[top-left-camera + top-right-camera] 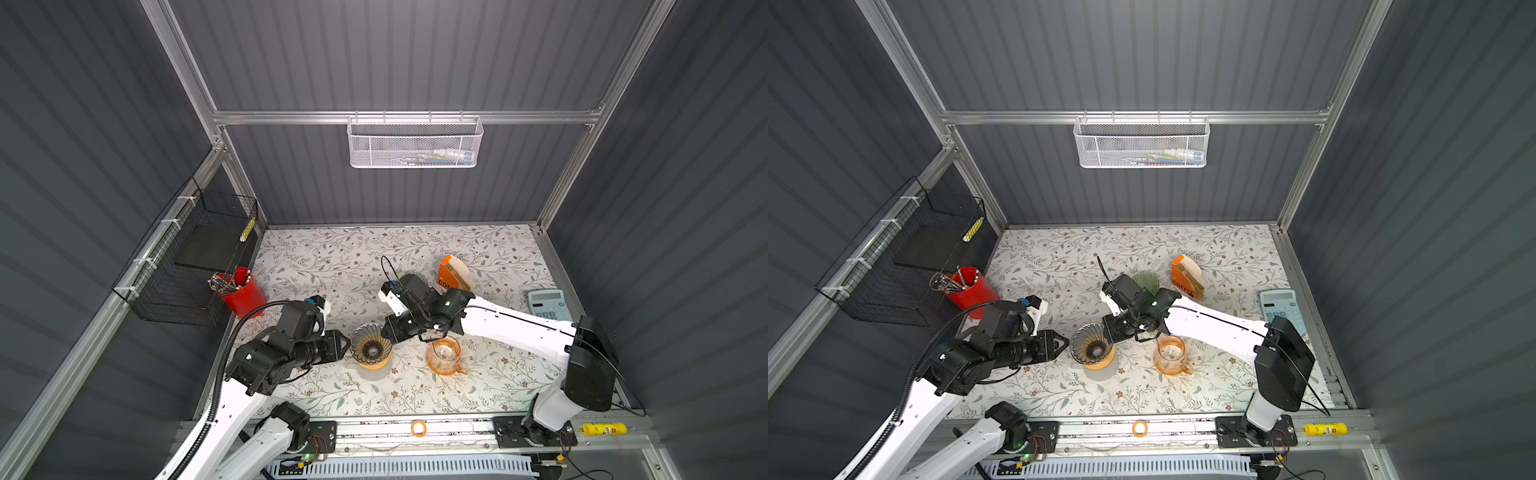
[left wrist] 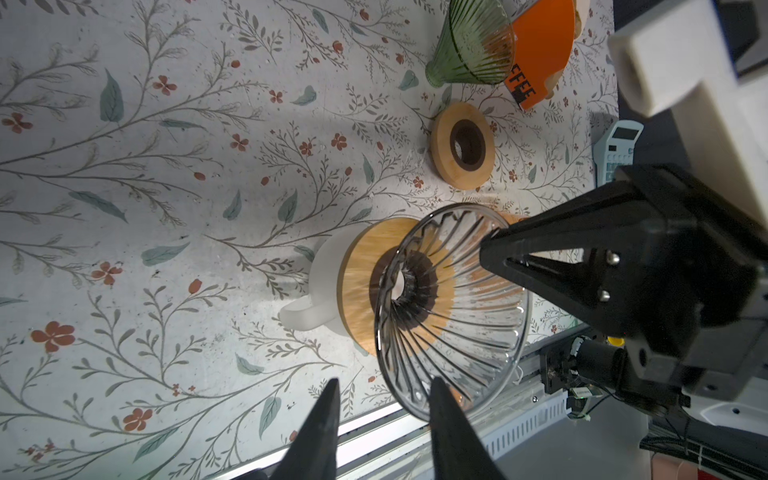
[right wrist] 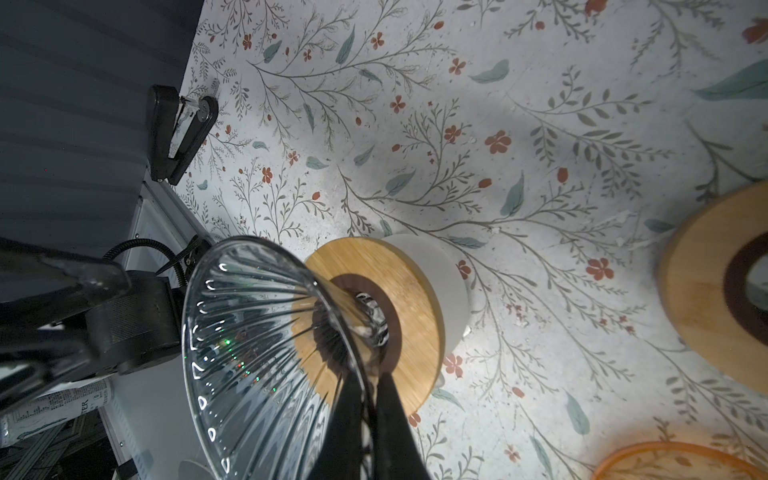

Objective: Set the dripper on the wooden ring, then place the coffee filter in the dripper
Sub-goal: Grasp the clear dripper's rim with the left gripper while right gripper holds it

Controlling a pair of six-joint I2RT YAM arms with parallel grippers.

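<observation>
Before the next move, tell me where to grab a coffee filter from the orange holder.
Likely best: pinch the white top edge of the coffee filter standing clear above the orange holder, coming from above; the holder's walls cover the rest, and thin paper wants a pinch across its faces.

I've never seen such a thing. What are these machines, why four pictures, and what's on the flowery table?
Those are two robot arms, left and right, each ending in a two-fingered gripper. Two pictures look down from overhead; two come from cameras on the arms' wrists. On the table stand a clear glass dripper on a white mug, an orange holder of paper filters, an orange jug, a green dripper, a calculator and a red pen cup. The right gripper pinches the clear dripper's rim; the left gripper is open beside it, holding nothing. No filter is in the dripper yet.
</observation>
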